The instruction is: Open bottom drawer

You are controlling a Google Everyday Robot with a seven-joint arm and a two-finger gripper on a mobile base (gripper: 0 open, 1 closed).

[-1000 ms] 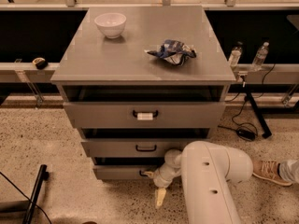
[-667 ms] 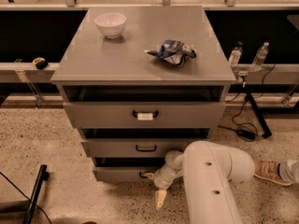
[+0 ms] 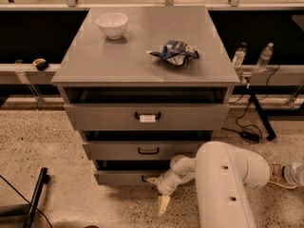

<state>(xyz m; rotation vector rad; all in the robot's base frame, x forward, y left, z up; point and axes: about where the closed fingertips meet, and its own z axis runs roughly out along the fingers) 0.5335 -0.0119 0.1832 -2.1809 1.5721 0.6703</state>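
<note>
Where the white robot arm [image 3: 228,184] bends in from the lower right, its end effector [image 3: 158,192] sits low in front of the cabinet, below the front edge of the flat gray metal surface [image 3: 142,65] and a little right of that edge's middle. It is spread apart and clasps nothing. One pale fingertip [image 3: 153,180] points left at the handle of the bottom drawer, and the other [image 3: 163,204] hangs down toward the speckled floor [image 3: 71,165]. Whether the upper tip touches the handle or only lies against the drawer front cannot be told.

The narrow gray metal bottom drawer [image 3: 118,177] is the lowest of three fronts under the front edge, just above the floor, with a dark gap above it. Its small black loop handle [image 3: 144,178] is largely covered by the upper fingertip, and the arm hides the drawer's right end.

Above it are the slightly wider gray middle drawer [image 3: 114,151] and the tall gray top drawer [image 3: 95,118], which has a white tag [image 3: 147,118] at its handle.

On the surface, a round white bowl [image 3: 112,24] stands near the far left corner and a crumpled blue-and-white bag [image 3: 174,52] lies toward the right edge. Beyond the right edge stand two clear plastic bottles [image 3: 239,56]. A tan shoe [image 3: 279,176] is cut off at the frame's right side.
</note>
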